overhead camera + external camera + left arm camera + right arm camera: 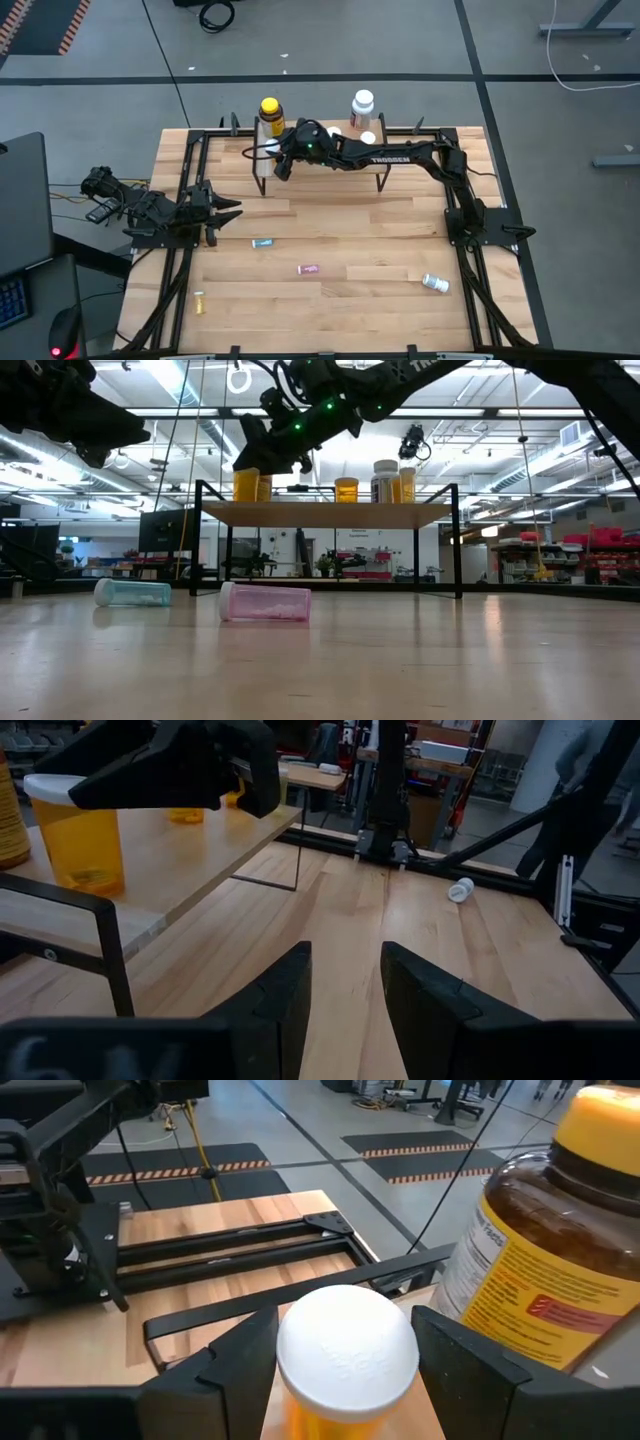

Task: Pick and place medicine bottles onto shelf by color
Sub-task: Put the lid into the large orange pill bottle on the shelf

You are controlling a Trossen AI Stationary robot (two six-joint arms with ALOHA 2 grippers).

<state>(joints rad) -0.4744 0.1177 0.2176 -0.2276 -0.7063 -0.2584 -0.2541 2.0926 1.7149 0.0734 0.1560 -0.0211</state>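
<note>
Placement at the shelf (330,155) was the step in hand. The right gripper (345,1345) was found over the shelf's left end, its fingers spread to either side of an orange white-capped vial (345,1365) standing on the plank. No finger was seen touching the cap, so the vial was judged released, or about to be. The big yellow bottle (560,1240) stood just beside the gripper, near enough to be struck. The big white bottle (362,104) stood further along the plank, away from the gripper.

The left gripper (345,990) was held high over the table, well apart from the shelf, fingers parted and empty.

Four small vials were noted lying on the table, well clear of the right gripper: teal (262,243), pink (308,269), yellow (199,301) and white-capped (435,283).

A straight upward withdrawal was judged necessary next, clear of the yellow bottle, before another vial was fetched.
</note>
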